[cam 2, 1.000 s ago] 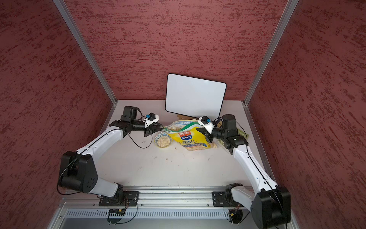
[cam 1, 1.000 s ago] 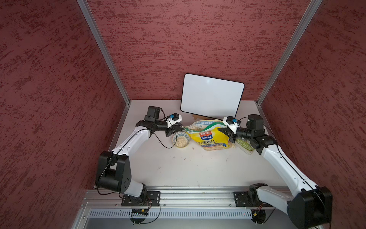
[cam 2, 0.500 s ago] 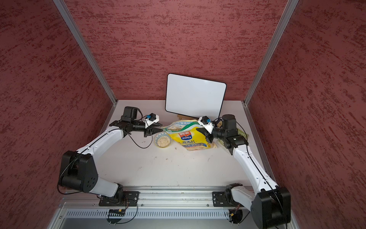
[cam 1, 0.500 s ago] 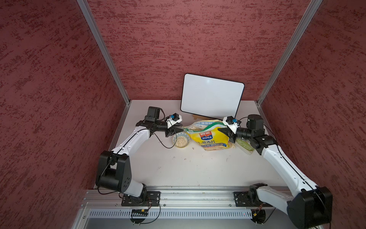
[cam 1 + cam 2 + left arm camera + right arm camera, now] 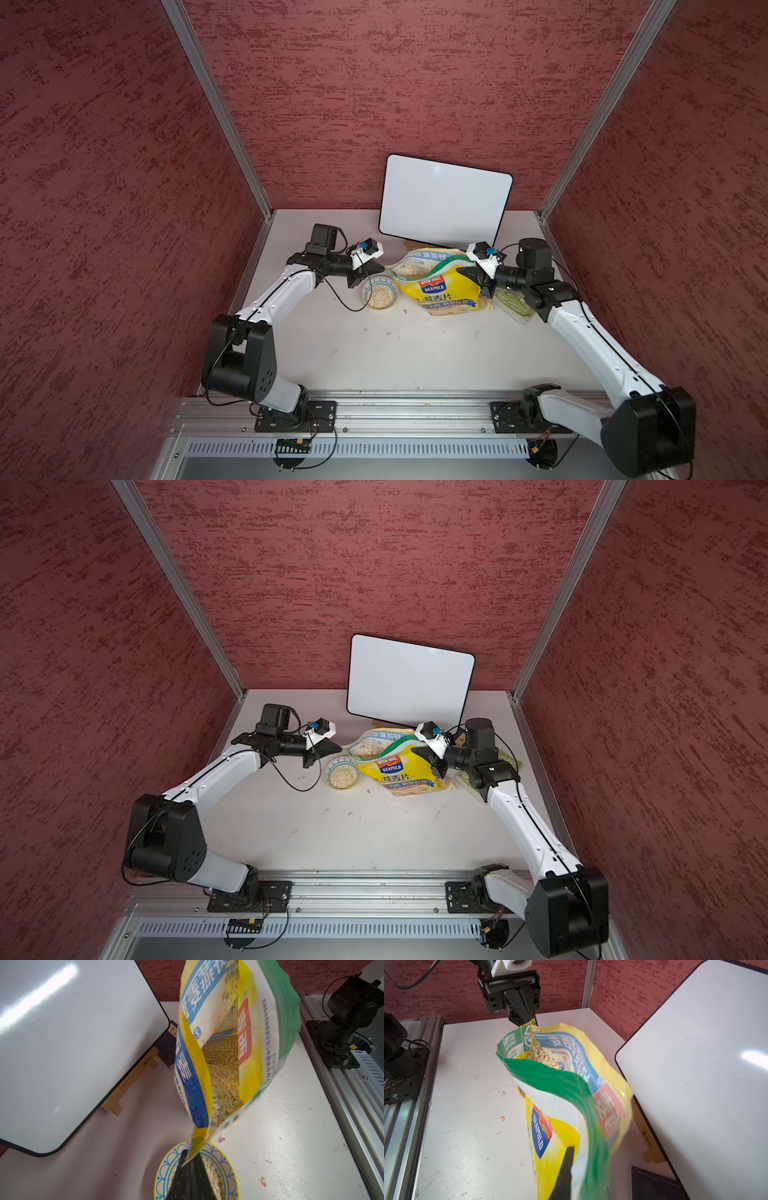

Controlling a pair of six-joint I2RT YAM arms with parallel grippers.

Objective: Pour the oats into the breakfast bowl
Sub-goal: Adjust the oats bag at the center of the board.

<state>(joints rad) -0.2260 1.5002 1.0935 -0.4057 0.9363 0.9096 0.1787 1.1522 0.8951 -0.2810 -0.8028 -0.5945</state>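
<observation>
One pouch, one bowl, one whiteboard, one wooden stand, one clear plastic container with a green label, one dark book, two arms, left arm and right arm, two grippers, left gripper and right gripper, one table.

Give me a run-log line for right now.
left hand: shut on pouch corner | right hand: shut on pouch top edge | pouch: open, tipped toward bowl | bowl: holds oats
</observation>
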